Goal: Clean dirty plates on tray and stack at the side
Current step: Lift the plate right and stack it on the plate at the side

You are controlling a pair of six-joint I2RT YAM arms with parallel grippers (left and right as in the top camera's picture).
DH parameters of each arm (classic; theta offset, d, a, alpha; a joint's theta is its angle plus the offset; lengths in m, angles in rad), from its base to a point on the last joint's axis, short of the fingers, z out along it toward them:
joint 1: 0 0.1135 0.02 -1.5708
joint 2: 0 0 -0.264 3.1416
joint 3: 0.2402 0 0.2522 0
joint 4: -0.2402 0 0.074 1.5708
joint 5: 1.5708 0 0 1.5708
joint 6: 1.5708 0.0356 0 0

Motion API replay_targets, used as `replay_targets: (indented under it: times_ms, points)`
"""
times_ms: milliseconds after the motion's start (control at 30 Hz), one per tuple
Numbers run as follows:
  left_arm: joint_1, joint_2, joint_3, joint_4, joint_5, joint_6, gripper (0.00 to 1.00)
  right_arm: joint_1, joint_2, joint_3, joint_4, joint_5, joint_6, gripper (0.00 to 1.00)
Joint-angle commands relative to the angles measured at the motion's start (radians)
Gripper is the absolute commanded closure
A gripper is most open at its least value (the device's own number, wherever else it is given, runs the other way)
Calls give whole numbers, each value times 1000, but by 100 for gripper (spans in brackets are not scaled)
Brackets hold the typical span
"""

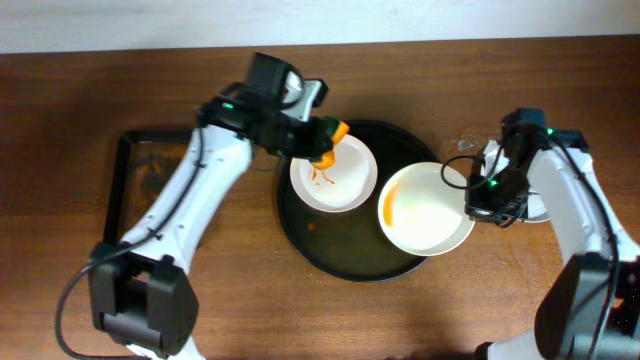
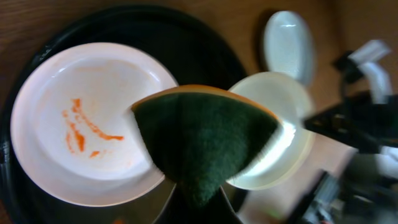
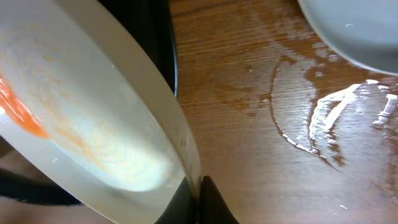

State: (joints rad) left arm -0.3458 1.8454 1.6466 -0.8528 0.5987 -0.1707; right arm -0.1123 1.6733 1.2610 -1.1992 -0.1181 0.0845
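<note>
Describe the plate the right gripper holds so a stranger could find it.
Find the large round black tray mid-table. Over its right rim is a round white plate, pinched by the right gripper. It bears a single orange smear.

No readable text, labels or numbers appear, though parts are blurred.

Even, fairly bright light from above in overhead view; faint shadows on table (image 1: 300, 310); sharp except the motion-blurred left arm. Dim, soft in left wrist view, blur on close sponge (image 2: 205, 143), smear at right edge. Brighter in right wrist view, glare off puddle (image 3: 329, 118), defocus across plate (image 3: 93, 124).
</note>
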Motion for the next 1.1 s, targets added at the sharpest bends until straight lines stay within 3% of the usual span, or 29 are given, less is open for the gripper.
replay_targets:
  times_ms: [0, 33, 133, 300, 433, 667, 900, 1033, 1067]
  points:
    - [127, -23, 5, -13, 482, 192, 100, 121, -68, 19, -3, 244, 105, 96]
    - [175, -23, 5, -44, 592, 245, 100, 188, -72, 19, -9, 366, 163, 96]
    - [266, -23, 4, -73, 699, 256, 100, 362, -72, 23, -17, 615, 286, 96]
    - [303, -23, 3, -77, 737, 256, 100, 454, -74, 163, -101, 677, 366, 96]
    - [303, -23, 3, -89, 653, 255, 100, 454, -75, 310, -187, 720, 366, 96]
    - [303, -23, 3, -89, 624, 255, 100, 466, -75, 317, -246, 875, 381, 96]
    - [303, -23, 3, -138, 426, 254, 100, 740, -69, 317, -241, 1163, 459, 96]
    - [303, -23, 3, -163, 313, 254, 100, 724, -70, 318, -241, 1138, 524, 96]
    - [303, -23, 3, -177, 213, 231, 100, 686, -70, 318, -240, 1055, 562, 96]
